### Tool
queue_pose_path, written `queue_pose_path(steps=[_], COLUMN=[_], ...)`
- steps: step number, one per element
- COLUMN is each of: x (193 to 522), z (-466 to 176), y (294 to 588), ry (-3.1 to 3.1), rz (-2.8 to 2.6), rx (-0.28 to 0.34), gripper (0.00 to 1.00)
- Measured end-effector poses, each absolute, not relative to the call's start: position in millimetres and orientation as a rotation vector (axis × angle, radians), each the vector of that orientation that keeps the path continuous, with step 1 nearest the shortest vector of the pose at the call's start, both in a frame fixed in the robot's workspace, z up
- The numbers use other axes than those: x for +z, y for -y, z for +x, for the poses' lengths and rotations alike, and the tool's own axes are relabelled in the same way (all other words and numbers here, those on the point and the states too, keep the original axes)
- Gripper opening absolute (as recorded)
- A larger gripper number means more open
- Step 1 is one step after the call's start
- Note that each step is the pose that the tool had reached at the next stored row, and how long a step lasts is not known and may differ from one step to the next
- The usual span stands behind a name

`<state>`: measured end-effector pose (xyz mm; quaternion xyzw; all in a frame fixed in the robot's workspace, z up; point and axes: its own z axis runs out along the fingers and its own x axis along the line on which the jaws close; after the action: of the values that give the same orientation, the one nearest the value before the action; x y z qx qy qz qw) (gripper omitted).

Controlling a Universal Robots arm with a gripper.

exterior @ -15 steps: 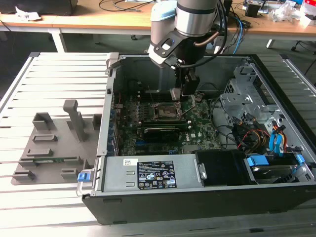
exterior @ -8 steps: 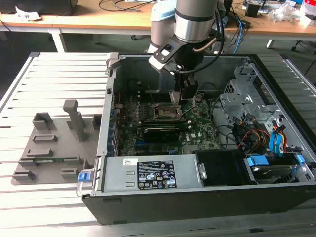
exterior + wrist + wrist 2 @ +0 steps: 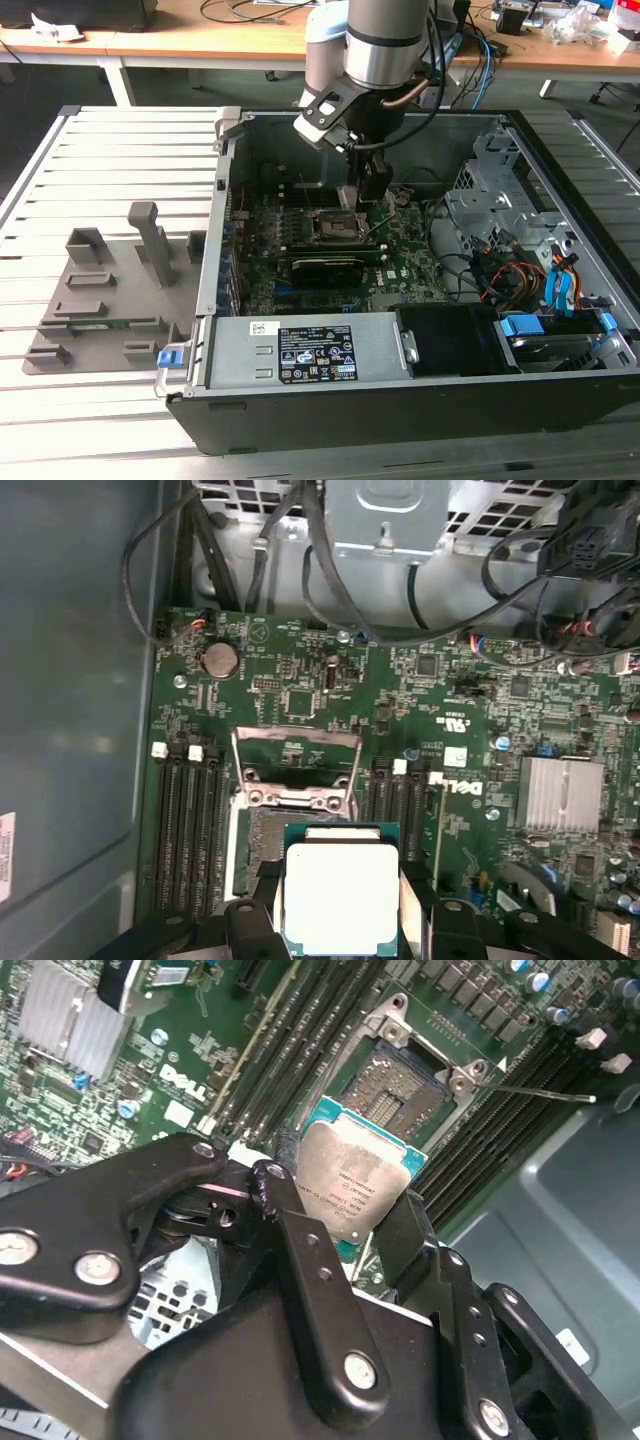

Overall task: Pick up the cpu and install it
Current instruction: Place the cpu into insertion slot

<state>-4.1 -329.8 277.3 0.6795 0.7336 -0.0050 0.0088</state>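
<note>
1. Second wrist view: the cpu (image 3: pixel 352 1185) was pinched by two opposite edges between the closed fingers of the gripper (image 3: pixel 338 1200). Its silvery top faced up, and it was held clear of the motherboard (image 3: pixel 190 1070).
2. In the first wrist view the cpu (image 3: pixel 340 895) overlapped one edge of the socket (image 3: pixel 262 845). The socket's load plate (image 3: pixel 295 755) was folded back, and memory slots (image 3: pixel 190 820) flanked it on both sides.
3. In the exterior view the gripper (image 3: pixel 372 185) hung inside the open computer case (image 3: pixel 420 410), just to the exterior view's right of the socket (image 3: pixel 335 225) and slightly farther back.
4. Judged from this, the step was bringing the chip over the socket. Doing it well called for keeping the chip level and squaring its edges to the socket frame. It also meant centring the chip before any descent, and never sliding it across the contacts.
5. The folded-back plate and the slot latches looked like the likeliest snags for the fingers.
</note>
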Motion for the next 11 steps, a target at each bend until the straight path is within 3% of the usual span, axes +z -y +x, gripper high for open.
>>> queue_pose_path(steps=[11], x=[267], z=[-8], y=[316], ry=[-2.292], rz=[2.123], rx=[-0.016], gripper=[0.55])
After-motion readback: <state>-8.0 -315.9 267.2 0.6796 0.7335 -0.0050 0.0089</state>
